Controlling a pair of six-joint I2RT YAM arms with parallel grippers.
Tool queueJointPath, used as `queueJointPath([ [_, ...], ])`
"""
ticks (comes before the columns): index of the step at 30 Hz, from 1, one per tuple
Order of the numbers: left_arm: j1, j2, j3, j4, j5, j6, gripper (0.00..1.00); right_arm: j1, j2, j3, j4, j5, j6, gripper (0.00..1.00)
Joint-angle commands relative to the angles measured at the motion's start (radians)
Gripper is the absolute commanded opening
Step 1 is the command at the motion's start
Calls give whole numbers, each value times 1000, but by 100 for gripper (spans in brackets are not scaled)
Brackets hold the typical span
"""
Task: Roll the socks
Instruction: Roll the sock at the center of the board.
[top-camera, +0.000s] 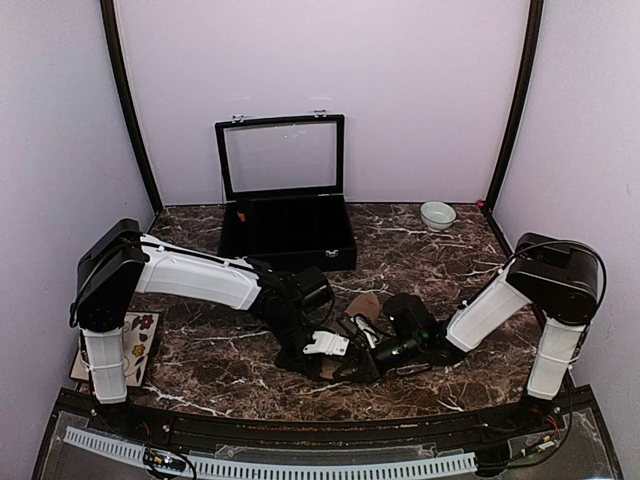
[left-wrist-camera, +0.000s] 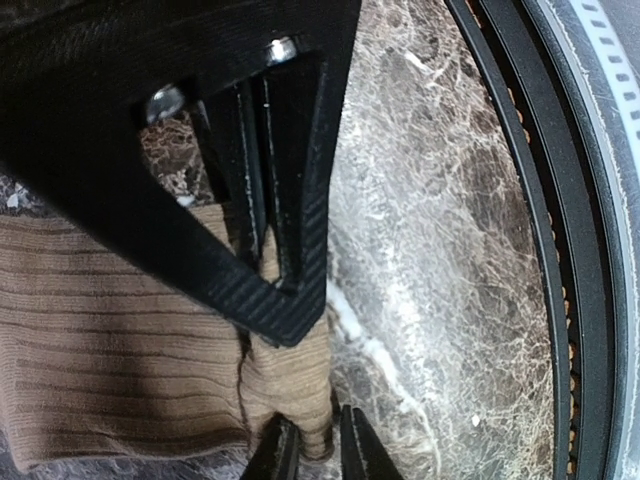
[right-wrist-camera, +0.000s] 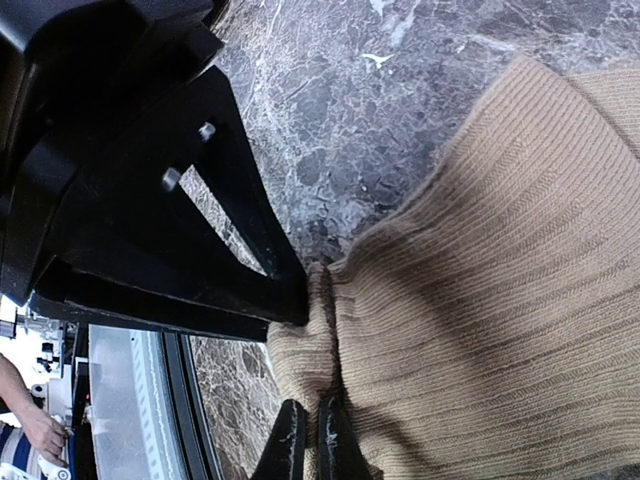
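right fingers (right-wrist-camera: 286, 450) pinch a bunched edge of the ribbed tan sock (right-wrist-camera: 500, 300).

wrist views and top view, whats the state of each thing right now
tan sock, spread out, bunched where gripped
left tool, shut on the tan sock's edge
right tool, shut on the tan sock's edge
display case, lid standing open
bowl, upright
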Motion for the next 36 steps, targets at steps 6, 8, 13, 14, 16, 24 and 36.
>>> queueJointPath([
  [6, -18, -34, -8, -34, -33, -18, 33, 2, 88, -50, -223, 47, 23, 0],
  [8, -22, -57, 1, -67, -40, -15, 33, 1, 93, -50, -233, 46, 19, 0],
  [13, -31, -84, 7, -57, -49, -20, 33, 0, 98, -60, -225, 40, 27, 0],
  [14, -37, -79, 11, -54, -53, -25, 33, 0, 101, -58, -226, 36, 29, 0],
  [16, -50, -68, 30, -65, -65, -34, 33, 0, 103, -53, -232, 30, 29, 0],
  [24, -62, -90, 39, -60, -44, -32, 32, -17, 123, -73, -186, 11, 42, 0],
  [36, -66, -26, -35, 120, -182, -7, 30, -23, 116, -86, -182, -10, 64, 0],
])
